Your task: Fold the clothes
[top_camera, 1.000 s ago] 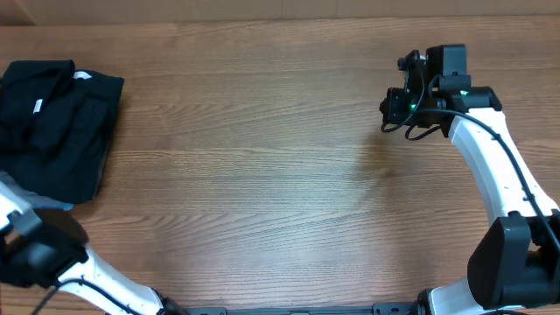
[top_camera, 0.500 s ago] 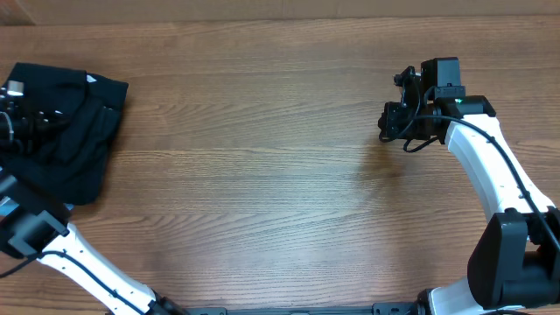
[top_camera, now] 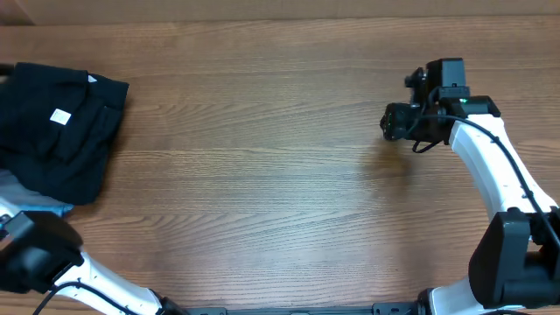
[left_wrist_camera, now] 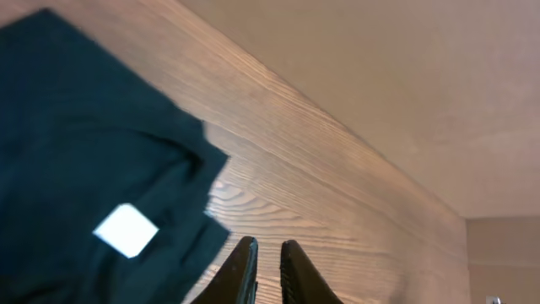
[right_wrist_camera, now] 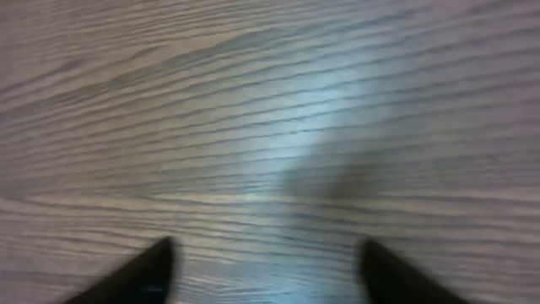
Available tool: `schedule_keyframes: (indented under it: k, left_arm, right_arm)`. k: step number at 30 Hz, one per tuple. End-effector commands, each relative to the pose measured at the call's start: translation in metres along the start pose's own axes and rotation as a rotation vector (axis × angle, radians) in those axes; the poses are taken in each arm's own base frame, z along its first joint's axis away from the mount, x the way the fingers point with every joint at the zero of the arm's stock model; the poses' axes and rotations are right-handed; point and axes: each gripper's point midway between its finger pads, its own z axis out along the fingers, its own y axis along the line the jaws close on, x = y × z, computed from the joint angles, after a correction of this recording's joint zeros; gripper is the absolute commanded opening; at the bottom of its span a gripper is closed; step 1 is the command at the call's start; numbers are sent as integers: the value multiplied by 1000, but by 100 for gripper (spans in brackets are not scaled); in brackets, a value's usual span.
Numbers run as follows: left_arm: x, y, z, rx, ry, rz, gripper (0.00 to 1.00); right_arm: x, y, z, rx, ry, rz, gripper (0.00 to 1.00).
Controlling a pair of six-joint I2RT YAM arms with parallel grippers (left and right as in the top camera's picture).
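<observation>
Starting at the far left: the clothes (top_camera: pixel 61 140) sit in a dark, folded pile at the left end of the table (top_camera: pixel 262 175), toward the back edge, with a small white label (top_camera: pixel 60 115) showing on top. It's rumpled and not spread flat, but I'd say it's already folded.

It looks like thin black fabric, so I'd expect it to be light and floppy, with no shape of its own. It'll probably drape and drag rather than slide neatly.

The left gripper (left_wrist_camera: pixel 268 270) shows up in its wrist view right by the fabric's edge. Its fingers are nearly together with just a sliver of a gap, and there's nothing between them.

No bins, baskets or boxes anywhere, so nothing to report on containers.

Over on the right, the right gripper (top_camera: pixel 394 121) hovers toward the back of the table, well apart from the clothes. Its jaws are spread wide and empty, with only wood grain beneath them.
</observation>
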Motion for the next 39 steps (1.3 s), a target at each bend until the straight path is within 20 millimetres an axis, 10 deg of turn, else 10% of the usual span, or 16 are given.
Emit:
schedule_keyframes:
  k: [1, 3, 6, 15, 39]
  left_arm:
    - [21, -71, 33, -16, 66, 180, 33]
    - [40, -96, 64, -56, 128, 262, 49]
    - [67, -138, 110, -109, 176, 360, 100]
    - [155, -232, 153, -41, 311, 590, 100]
    - [159, -235, 154, -36, 316, 596, 100]
  right_arm:
    - [-2, -35, -3, 73, -6, 64, 100]
    - [0, -52, -6, 104, 0, 100, 100]
    - [5, -60, -7, 115, 18, 120, 100]
    - [5, -59, -7, 113, 15, 120, 100]
    - [5, -59, -7, 114, 15, 120, 100]
